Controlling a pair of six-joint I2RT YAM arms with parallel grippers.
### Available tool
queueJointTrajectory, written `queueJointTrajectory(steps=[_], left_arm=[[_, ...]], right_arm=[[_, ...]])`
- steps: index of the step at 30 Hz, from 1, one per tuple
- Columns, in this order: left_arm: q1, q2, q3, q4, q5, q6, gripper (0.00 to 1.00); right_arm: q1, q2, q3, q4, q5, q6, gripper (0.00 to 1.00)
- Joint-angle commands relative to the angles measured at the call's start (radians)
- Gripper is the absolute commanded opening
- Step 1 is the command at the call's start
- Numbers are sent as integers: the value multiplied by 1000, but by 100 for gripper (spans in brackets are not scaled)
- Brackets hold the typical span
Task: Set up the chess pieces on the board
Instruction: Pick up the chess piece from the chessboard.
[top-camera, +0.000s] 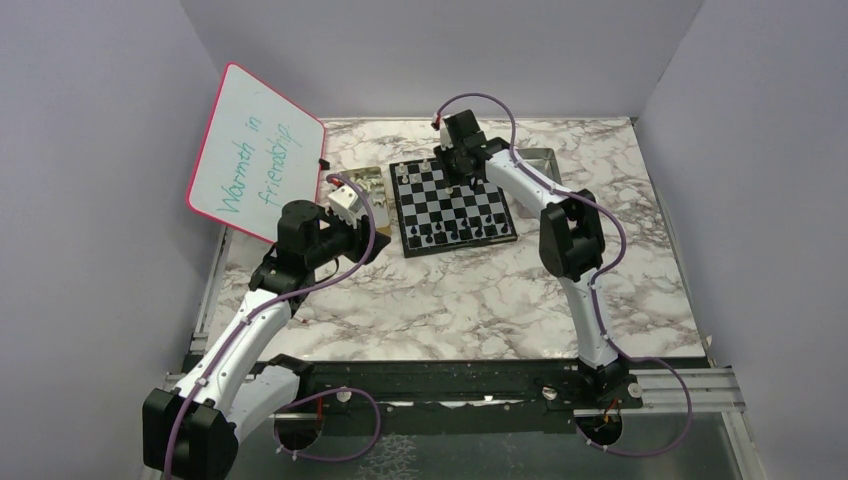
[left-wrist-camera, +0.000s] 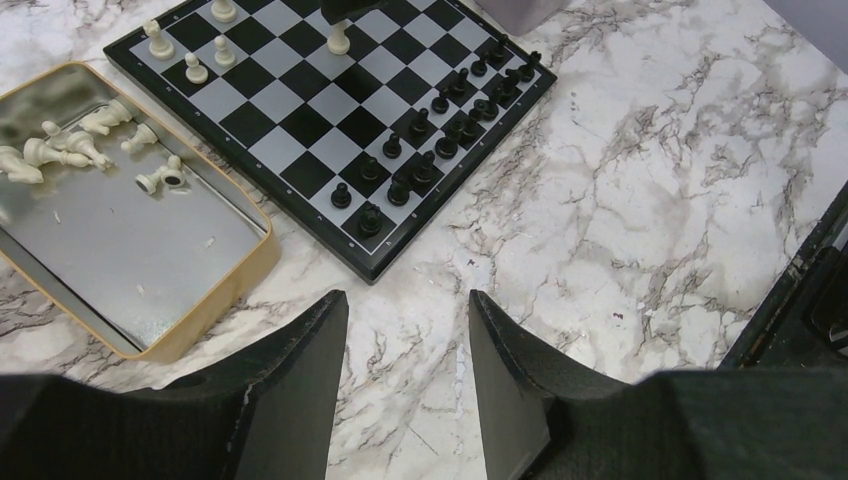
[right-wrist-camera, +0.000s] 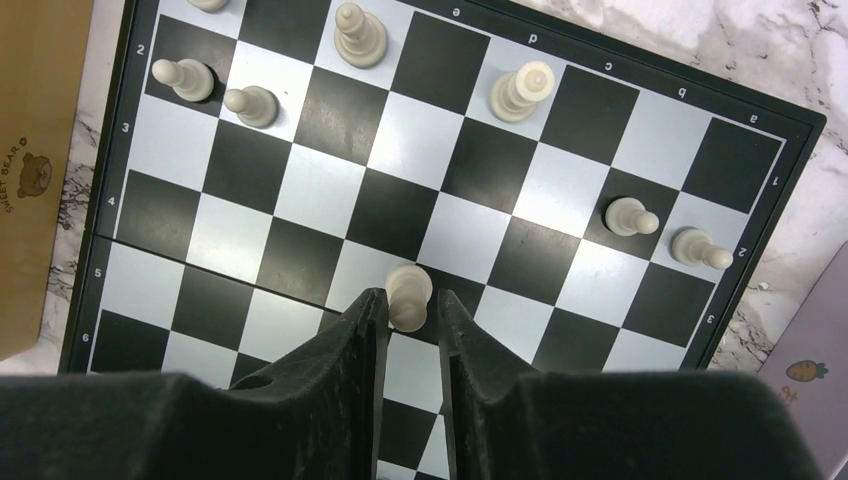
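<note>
Pale piece (right-wrist-camera: 408, 285) sits between your right gripper's closing fingers; keep it upright and seat it flat on the board (right-wrist-camera: 420, 140) just ahead. Left gripper (left-wrist-camera: 408, 300) hangs released, empty.

— What stands on the left?
— A whiteboard (top-camera: 258, 150) with a pink rim, tilted at the far left, with "Warmth in friendship" handwritten on it in green. Just right of it, a shiny metal tray (left-wrist-camera: 130, 250) with a tan rim lies on the marble-patterned worktop (top-camera: 450, 300).
— And on the right?
— A second metal tray (top-camera: 548, 158), far right. Plain grey walls (top-camera: 440, 50) stand all round, and a black rail (top-camera: 450, 385) runs along the near edge.
</note>
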Motion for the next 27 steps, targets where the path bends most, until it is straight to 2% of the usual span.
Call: queueJointTrajectory(steps=[1, 4, 7, 17, 27], left_arm=[[-5, -16, -1, 4, -19, 2, 49], [-4, -17, 0, -1, -24, 4, 49], [-4, -20, 1, -5, -33, 3, 49], [-6, -35, 0, -4, -29, 1, 49], [-6, -40, 5, -4, -36, -1, 50]], right_arm=[[2, -29, -7, 28, 12, 5, 28], [2, -36, -30, 45, 3, 26, 18], [2, -43, -42, 59, 4, 38, 14], [5, -49, -18, 141, -8, 26, 9], [4, 31, 123, 159, 14, -35, 9]])
